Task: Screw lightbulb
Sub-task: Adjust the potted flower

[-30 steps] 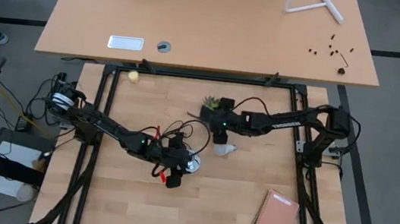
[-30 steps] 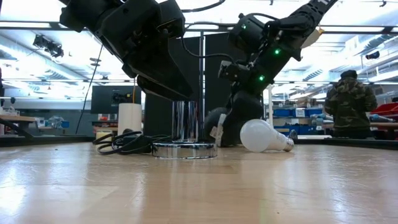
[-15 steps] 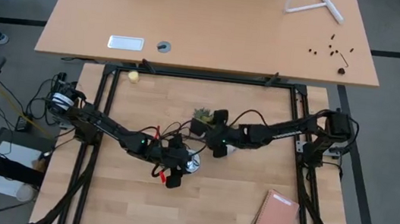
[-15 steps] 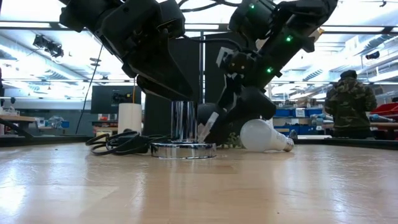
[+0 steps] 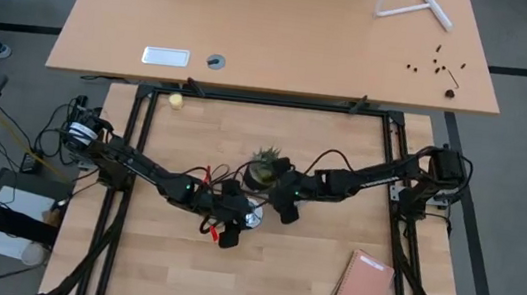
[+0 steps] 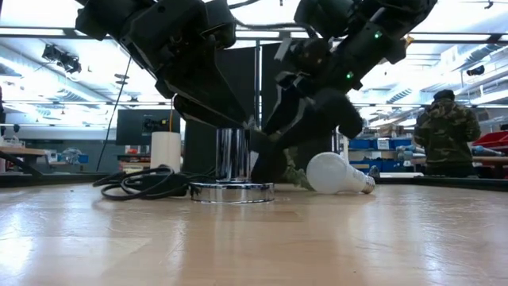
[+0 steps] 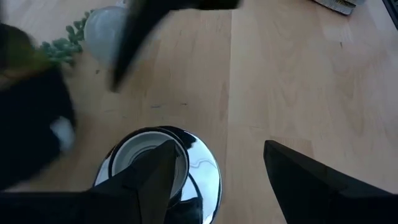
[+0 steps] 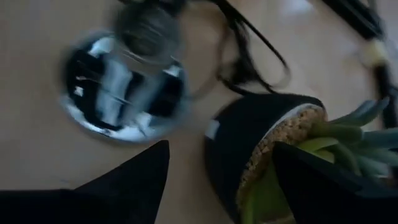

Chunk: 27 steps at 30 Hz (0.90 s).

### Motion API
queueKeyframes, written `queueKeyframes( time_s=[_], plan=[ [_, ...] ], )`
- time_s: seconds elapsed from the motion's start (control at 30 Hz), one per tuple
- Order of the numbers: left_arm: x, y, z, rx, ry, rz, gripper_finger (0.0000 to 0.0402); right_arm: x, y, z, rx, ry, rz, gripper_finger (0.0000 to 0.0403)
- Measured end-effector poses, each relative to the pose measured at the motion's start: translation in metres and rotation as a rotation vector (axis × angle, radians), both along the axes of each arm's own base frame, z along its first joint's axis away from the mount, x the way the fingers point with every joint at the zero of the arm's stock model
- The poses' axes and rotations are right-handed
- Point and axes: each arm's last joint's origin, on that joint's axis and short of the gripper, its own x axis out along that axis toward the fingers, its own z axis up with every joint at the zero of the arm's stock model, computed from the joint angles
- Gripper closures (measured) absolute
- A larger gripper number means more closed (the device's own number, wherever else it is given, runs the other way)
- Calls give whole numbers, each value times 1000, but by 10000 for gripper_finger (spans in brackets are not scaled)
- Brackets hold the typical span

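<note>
The white lightbulb lies on its side on the table, right of the silver socket disc. It also shows in the left wrist view, and my right arm hides it in the high view. My left gripper is open and low over the socket disc, one finger over the disc's cup. My right gripper is open just beyond the socket disc, its fingers on either side of a black plant pot. My left gripper has one finger over the rim of the socket's cup, and the other stands off the disc over bare table. I cannot tell whether it touches. My right gripper's fingers flank the pot's wall. I cannot tell whether they touch it.
The socket's black cord lies coiled on the table left of the disc. A small green plant sits in the pot just behind my right gripper. A brown notebook lies near the right front corner. A person stands in the room beyond.
My right gripper has gone toward the table's near edge and left, from beyond the bulb to beside the socket disc. The plant has shifted toward the near edge with it. The cord's loops have slid a little toward the table's left.
</note>
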Motion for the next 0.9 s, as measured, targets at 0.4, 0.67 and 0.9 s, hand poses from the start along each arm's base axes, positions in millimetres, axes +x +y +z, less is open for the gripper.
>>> queueKeyframes(
  time_s=[0.4,0.67,0.9],
  plan=[
    [-1,0,-1,-31,16,29,153,6,15,23,54,-200,31,119],
    [-4,-4,-2,-52,31,69,153,2,12,14,84,-126,-93,121],
    [-4,-4,-1,-27,16,103,153,9,-7,29,54,-240,-228,127]
  ],
)
